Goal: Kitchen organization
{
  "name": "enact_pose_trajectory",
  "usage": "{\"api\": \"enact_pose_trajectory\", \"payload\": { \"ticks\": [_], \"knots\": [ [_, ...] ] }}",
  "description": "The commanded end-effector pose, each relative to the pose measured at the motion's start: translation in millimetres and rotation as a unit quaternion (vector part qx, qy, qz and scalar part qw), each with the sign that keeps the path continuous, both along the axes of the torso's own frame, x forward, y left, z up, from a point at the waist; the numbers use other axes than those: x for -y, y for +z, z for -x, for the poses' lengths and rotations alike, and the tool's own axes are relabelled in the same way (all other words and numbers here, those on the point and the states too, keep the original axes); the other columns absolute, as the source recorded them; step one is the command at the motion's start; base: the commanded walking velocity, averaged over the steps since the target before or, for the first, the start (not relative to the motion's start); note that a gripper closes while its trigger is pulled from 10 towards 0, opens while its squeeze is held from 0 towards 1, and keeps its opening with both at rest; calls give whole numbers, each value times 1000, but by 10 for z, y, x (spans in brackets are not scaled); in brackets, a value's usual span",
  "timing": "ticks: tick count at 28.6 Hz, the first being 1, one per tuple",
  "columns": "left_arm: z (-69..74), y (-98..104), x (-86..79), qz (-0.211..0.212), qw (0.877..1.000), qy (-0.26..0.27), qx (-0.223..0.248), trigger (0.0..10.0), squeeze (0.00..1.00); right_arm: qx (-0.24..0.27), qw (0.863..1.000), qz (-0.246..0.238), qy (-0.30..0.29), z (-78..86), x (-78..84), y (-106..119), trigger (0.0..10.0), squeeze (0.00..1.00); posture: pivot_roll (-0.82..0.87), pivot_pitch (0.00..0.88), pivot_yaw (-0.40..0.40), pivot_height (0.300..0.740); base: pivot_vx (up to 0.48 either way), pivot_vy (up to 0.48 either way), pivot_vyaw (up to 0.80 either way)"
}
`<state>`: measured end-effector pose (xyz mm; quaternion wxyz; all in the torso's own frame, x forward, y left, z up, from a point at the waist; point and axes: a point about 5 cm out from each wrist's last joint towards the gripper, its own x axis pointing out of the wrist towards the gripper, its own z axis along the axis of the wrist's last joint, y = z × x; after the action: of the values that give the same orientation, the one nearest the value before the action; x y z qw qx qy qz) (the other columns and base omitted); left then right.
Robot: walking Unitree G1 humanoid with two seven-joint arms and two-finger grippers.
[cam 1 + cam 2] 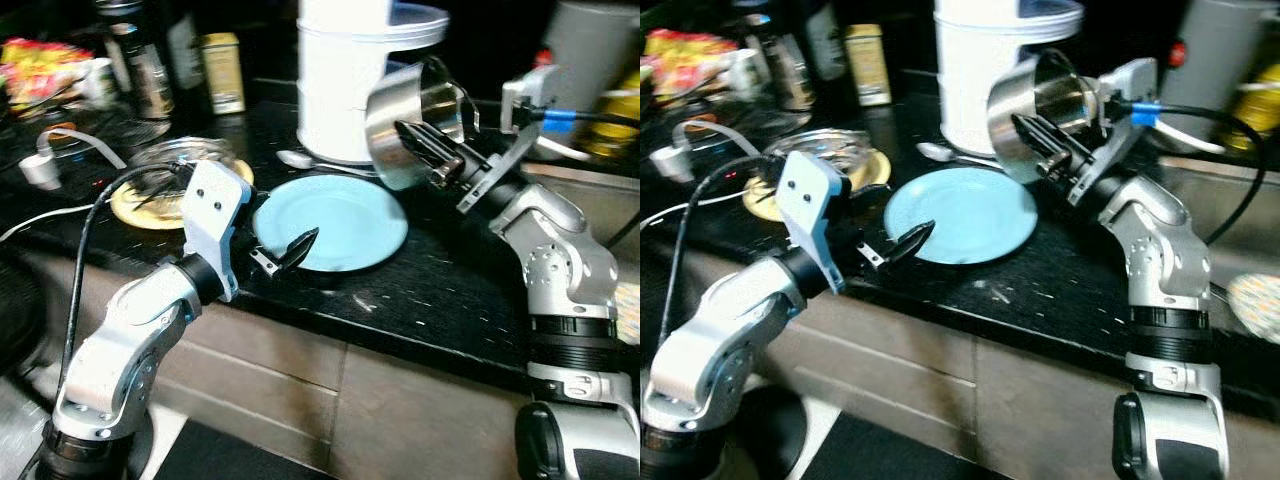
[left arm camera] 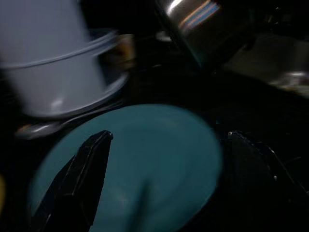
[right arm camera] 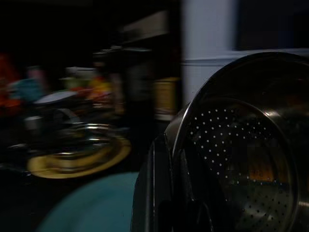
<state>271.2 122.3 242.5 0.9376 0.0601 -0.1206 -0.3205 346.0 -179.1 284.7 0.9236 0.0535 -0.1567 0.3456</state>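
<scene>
A round light-blue plate point(image 1: 345, 225) lies flat on the black counter point(image 1: 440, 300) in front of me. My left gripper point(image 1: 285, 258) hovers at the plate's near left rim, open, with its fingers point(image 2: 82, 179) spread over the plate point(image 2: 154, 169) and holding nothing. My right gripper point(image 1: 430, 150) is shut on the rim of a shiny steel colander pot point(image 1: 400, 125). It holds the pot tilted in the air above the plate's far right side. The pot's perforated inside point(image 3: 231, 159) shows in the right wrist view.
A tall white canister point(image 1: 350, 80) stands just behind the plate, a spoon point(image 1: 295, 158) lying at its foot. A glass lid on a yellow dish point(image 1: 170, 180) sits to the left, with bottles point(image 1: 140, 60) and a tin point(image 1: 222, 70) behind. A sink point(image 1: 590, 190) lies right.
</scene>
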Motion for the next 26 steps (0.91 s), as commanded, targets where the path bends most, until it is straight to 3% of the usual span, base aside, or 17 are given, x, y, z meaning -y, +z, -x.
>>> {"api": "enact_pose_trajectory", "payload": {
  "ticks": [1, 10, 11, 12, 13, 16, 26],
  "knots": [
    [-13, -13, 37, -3, 1000, 1, 1, 10000, 0, 13, 1000, -4, -12, -9, 17, 31, 0, 0, 15, 0, 2, 740, 0, 0, -800],
    [-78, 58, -25, 27, 998, 50, 19, 10000, 0, -6, 994, 87, -62, -141, -188, -148, 0, 0, 24, 0, -2, 740, 0, 0, -800],
    [-88, 57, -43, 30, 998, 58, 17, 10000, 0, -3, 994, 89, -61, -142, -220, -151, 2863, 0, 24, 0, -2, 740, 0, 0, 0],
    [-88, 57, -43, 30, 998, 58, 17, 10000, 0, -3, 994, 89, -61, -142, -220, -151, 2863, 0, 24, 0, -2, 740, 0, 0, 0],
    [-94, 52, -58, 28, 997, 65, 16, 10000, 0, -1, 994, 90, -55, -135, -266, -153, 10000, 0, 24, 0, -2, 740, 0, 0, 0],
    [-107, 39, -88, 36, 996, 78, 11, 10000, 0, 0, 995, 96, -37, -116, -371, -172, 10000, 0, 25, 0, -3, 740, 0, -144, 0],
    [-123, 30, -67, 43, 996, 78, 8, 10000, 0, -2, 993, 110, -44, -136, -429, -213, 10000, 0, 18, 0, -4, 740, 0, -435, 0]
  ]
}}
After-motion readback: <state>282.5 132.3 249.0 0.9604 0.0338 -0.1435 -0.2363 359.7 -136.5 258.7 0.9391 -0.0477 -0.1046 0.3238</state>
